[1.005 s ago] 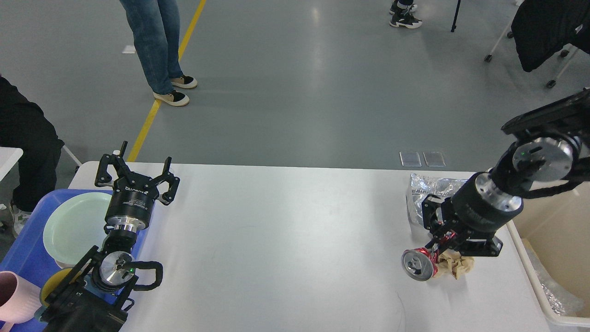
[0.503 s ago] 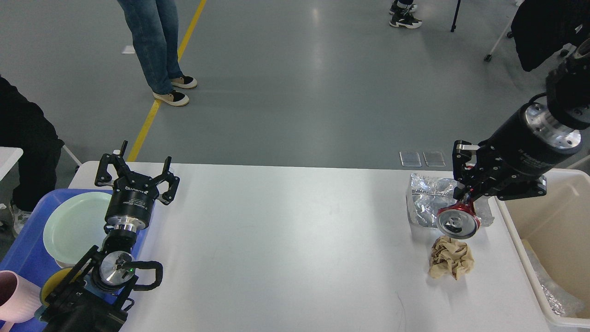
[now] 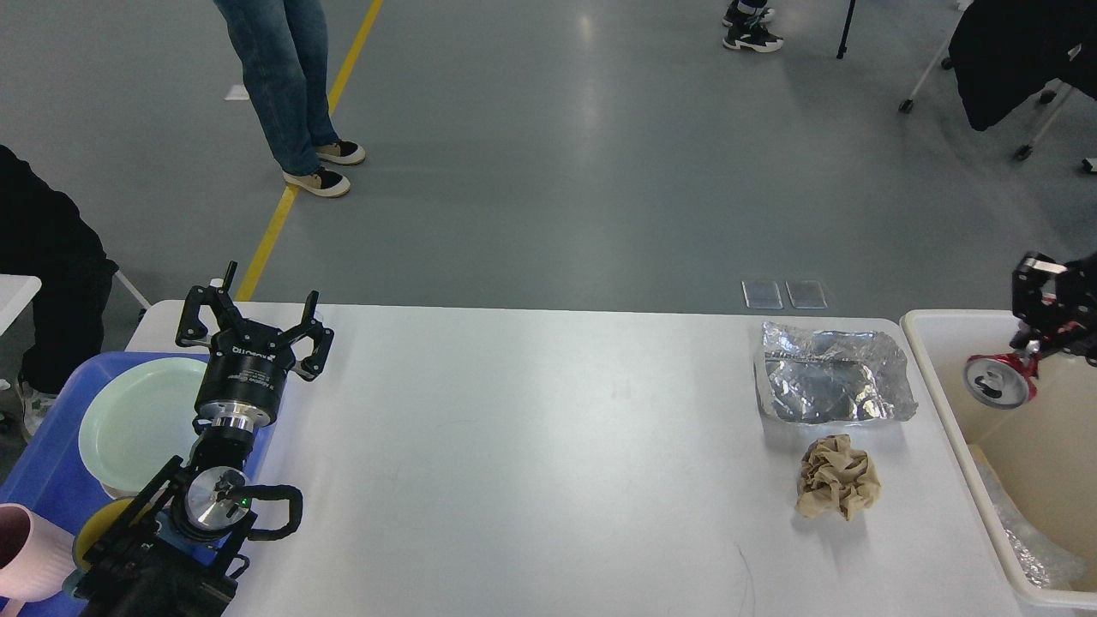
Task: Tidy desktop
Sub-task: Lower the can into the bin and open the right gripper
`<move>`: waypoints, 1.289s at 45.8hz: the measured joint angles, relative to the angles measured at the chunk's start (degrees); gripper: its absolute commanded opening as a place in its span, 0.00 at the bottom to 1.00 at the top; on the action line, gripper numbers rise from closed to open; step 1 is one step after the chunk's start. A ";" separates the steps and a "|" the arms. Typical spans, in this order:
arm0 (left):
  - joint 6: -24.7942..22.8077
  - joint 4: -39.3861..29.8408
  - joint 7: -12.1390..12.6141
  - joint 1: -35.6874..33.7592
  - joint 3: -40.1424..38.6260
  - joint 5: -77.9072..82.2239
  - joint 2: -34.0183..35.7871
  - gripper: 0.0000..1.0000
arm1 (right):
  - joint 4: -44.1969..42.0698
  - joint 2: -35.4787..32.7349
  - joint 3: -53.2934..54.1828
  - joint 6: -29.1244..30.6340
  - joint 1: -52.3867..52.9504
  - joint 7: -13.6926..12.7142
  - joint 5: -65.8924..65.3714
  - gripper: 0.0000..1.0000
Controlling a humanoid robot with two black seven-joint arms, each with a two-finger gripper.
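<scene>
The white desktop point(image 3: 531, 446) fills the lower middle of the head view. On its right side lie a crumpled silver foil bag point(image 3: 830, 374) and, in front of it, a crumpled brown paper ball point(image 3: 837, 488). My right gripper point(image 3: 1024, 353) is at the right edge, shut on a red soda can point(image 3: 997, 380) that hangs over the cream bin point(image 3: 943, 403). My left gripper point(image 3: 254, 324) stands open at the desktop's left end, holding nothing.
A blue tray point(image 3: 47, 463) at the left holds a pale green plate point(image 3: 137, 424), a pink cup point(image 3: 30, 553) and a yellow item. Clear plastic lies in the cream bin's bottom. People stand on the grey floor beyond the table.
My right gripper lifted the red can off the desktop beside the paper ball and carried it right, over the cream bin. The left arm stayed still.
</scene>
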 measured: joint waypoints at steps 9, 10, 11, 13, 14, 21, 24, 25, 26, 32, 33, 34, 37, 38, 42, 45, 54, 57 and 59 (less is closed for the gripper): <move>0.02 0.00 0.00 0.00 0.00 0.00 0.00 0.97 | -18.96 -4.19 8.01 -0.11 -18.88 1.47 -0.39 0.00; 0.02 0.00 0.00 0.00 0.00 0.00 0.00 0.96 | -21.02 -4.46 9.24 -0.10 -21.02 1.69 -0.38 0.00; 0.02 0.00 0.00 0.00 0.00 0.00 0.00 0.96 | -23.56 -4.74 10.83 -0.11 -23.73 1.89 -0.39 0.00; 0.02 0.00 0.00 0.00 0.00 -0.01 0.00 0.96 | -28.32 -4.99 14.13 -0.10 -28.96 2.16 -0.39 0.00; 0.02 0.00 0.00 0.00 0.00 -0.01 0.00 0.96 | -30.47 -4.99 15.72 -0.11 -31.36 2.22 -0.39 0.00; 0.02 0.00 -0.03 0.00 0.00 -0.02 0.00 0.96 | -46.41 -3.24 27.24 -0.38 -49.22 2.35 -0.40 0.00; 0.02 0.00 -0.03 0.00 0.00 -0.02 0.00 0.96 | -52.38 -0.34 30.52 -1.03 -56.33 2.35 -0.40 0.00; 0.02 0.00 -0.03 0.00 0.00 -0.02 0.00 0.96 | -53.97 0.73 31.20 -1.38 -58.30 2.35 -0.39 0.00; 0.02 0.00 -0.03 0.00 0.00 -0.02 0.00 0.96 | -55.50 1.81 31.76 -1.86 -60.12 2.36 -0.39 0.00; 0.02 0.00 -0.03 0.00 0.00 -0.02 0.00 0.96 | -61.74 8.33 33.26 -8.63 -69.48 2.36 0.00 0.00; 0.02 0.00 -0.03 0.00 0.00 -0.02 0.00 0.96 | -62.05 9.05 33.36 -10.24 -70.54 2.36 0.10 0.00; 0.02 0.00 -0.03 0.00 0.00 -0.02 0.00 0.96 | -62.27 9.72 33.46 -12.02 -71.52 2.29 0.15 0.00; 0.02 0.00 -0.03 0.00 0.00 -0.02 0.00 0.96 | -62.65 11.54 33.89 -18.26 -74.04 1.96 0.27 0.00; 0.02 0.00 -0.03 0.00 0.00 -0.02 0.00 0.96 | -62.69 12.20 34.02 -20.70 -74.86 1.83 0.29 0.00; 0.02 0.00 -0.03 0.00 0.00 -0.02 0.00 0.96 | -62.71 13.99 34.13 -27.12 -77.22 1.47 0.31 0.00; 0.02 0.00 -0.03 0.00 0.00 -0.02 0.00 0.96 | -62.71 14.55 34.13 -30.00 -78.41 1.29 0.31 0.00; 0.02 0.00 -0.03 0.00 0.00 -0.02 0.00 0.96 | -62.72 14.87 34.19 -32.39 -80.07 1.22 0.24 0.00; 0.02 0.00 -0.03 0.01 0.00 -0.02 0.00 0.96 | -62.78 14.96 34.31 -32.50 -80.37 1.22 0.24 0.00; 0.02 0.00 -0.03 0.01 0.00 -0.02 0.00 0.96 | -62.78 15.01 34.42 -32.52 -80.49 1.22 0.24 0.00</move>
